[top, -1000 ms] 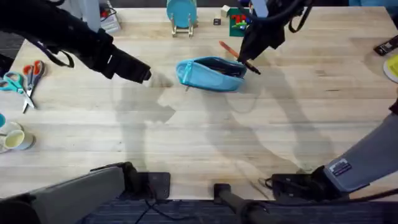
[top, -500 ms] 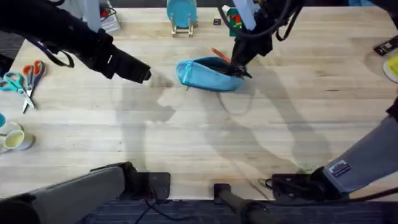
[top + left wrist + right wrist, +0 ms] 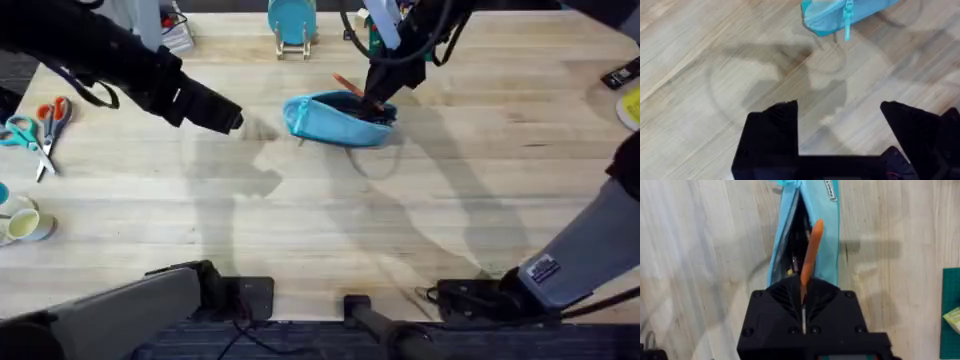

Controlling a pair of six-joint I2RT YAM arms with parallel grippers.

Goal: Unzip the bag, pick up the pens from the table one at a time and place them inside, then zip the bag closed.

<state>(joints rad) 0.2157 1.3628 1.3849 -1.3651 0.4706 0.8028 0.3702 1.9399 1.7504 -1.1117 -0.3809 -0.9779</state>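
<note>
One orange pen [image 3: 811,247] is pinched at its near end in my right fingers [image 3: 377,97], and since half a second ago I have carried it further over the bag [image 3: 335,121], so that the pen's tip now hangs above the open zipper mouth rather than beside the bag's far edge. My left fingers [image 3: 839,131] have not shifted; they stand wide apart with nothing between them, hovering well to the side of the bag at its pull-tab end. The surface [image 3: 330,230] is pale joined planks, with the arms' soft shadows lying on it nearer me than the bag. Beyond the bag a round teal disc on a metal stand [image 3: 291,22] stands at the far edge, and orange-handled scissors [image 3: 50,120] lie far off past my left arm. The bag rests with its long axis running across the surface, its teal pull tab [image 3: 847,22] dangling at the end toward my left fingers; the pen lies nearly along that same axis.
</note>
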